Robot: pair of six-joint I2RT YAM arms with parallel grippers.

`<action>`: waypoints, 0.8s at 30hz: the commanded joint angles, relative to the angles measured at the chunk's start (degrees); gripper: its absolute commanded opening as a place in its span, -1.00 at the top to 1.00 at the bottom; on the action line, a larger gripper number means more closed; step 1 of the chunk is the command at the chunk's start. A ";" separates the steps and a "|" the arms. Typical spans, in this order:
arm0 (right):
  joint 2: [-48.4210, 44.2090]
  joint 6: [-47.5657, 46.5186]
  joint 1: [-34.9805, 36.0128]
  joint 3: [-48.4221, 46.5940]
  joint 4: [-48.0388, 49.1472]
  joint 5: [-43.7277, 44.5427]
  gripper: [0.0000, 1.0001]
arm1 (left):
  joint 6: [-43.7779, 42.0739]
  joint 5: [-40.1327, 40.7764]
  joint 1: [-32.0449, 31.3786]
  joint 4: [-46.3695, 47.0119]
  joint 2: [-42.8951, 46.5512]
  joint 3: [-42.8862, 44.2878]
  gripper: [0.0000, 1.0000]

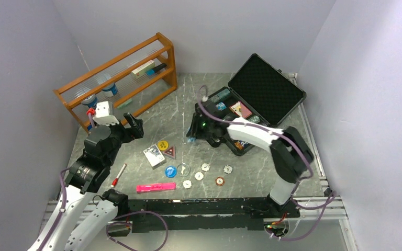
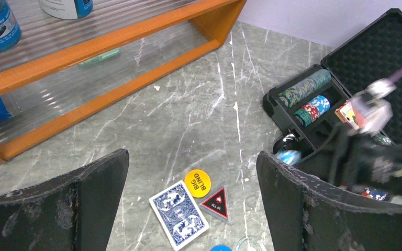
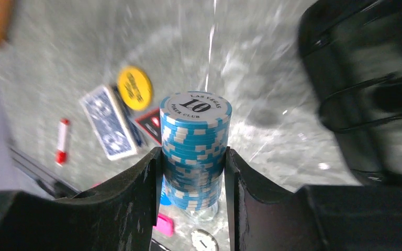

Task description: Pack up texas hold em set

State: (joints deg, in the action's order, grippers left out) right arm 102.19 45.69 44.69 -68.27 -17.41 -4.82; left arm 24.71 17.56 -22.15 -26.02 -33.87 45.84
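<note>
The black case (image 1: 266,88) lies open at the back right, with chip stacks (image 2: 306,90) and a card deck (image 1: 240,109) in its foam tray. My right gripper (image 3: 192,154) is shut on a tall stack of blue-and-white chips (image 3: 196,120), a finger pressed against each side, just left of the case (image 3: 366,78). On the table lie a blue-backed card deck (image 2: 179,213), a yellow button (image 2: 197,182), a black triangle marker (image 2: 216,202), a blue button (image 1: 170,171) and several small white discs (image 1: 199,175). My left gripper (image 2: 191,157) hangs wide open near the front of the shelf rack, holding nothing.
A wooden shelf rack (image 1: 120,78) with blue-labelled tubs stands at the back left. A pink marker (image 1: 156,187) and a red-tipped pen (image 1: 118,175) lie near the front edge. A brown-rimmed chip (image 1: 219,181) sits by the white discs.
</note>
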 commanded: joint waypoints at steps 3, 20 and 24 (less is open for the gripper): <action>-14.76 4.12 -10.24 1.99 10.57 9.65 0.39 | -0.45 1.35 0.18 0.23 0.21 0.25 -0.94; -6.50 16.15 -23.48 -7.52 8.30 24.35 0.45 | 1.31 -0.95 0.18 -0.87 0.11 0.94 -0.93; -2.13 17.78 -23.52 -11.80 5.26 26.40 0.45 | 1.31 -1.64 0.18 -0.44 1.04 0.52 -0.94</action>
State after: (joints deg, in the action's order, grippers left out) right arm 97.93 59.68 21.45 -73.49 -14.06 18.15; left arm 25.08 17.19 -22.15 -27.38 -33.93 45.82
